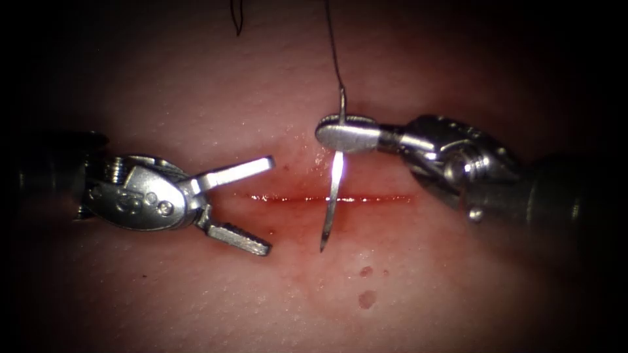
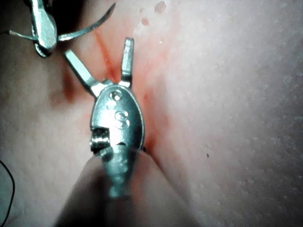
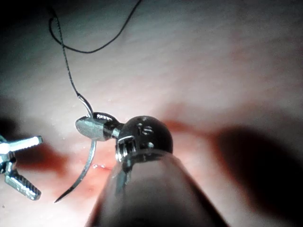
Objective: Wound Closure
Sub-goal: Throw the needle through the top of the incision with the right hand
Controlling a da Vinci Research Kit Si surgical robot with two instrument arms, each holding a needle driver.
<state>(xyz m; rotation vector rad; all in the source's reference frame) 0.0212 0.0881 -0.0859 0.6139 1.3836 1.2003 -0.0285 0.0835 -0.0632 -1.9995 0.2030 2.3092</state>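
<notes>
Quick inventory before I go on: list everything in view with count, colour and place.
tissue: one, pale pink, under everything.
cut: one, red, horizontal line between the tools.
red fluid: a few spots below the cut, plus staining along it.
needle: one, silver, curved, held near its thread end, crossing over the cut, not in the tissue.
thread: one, black, running up from the needle.
left pincer: open, holds nothing, left end of the cut.
right pincer: shut on the needle, above the cut.
</notes>
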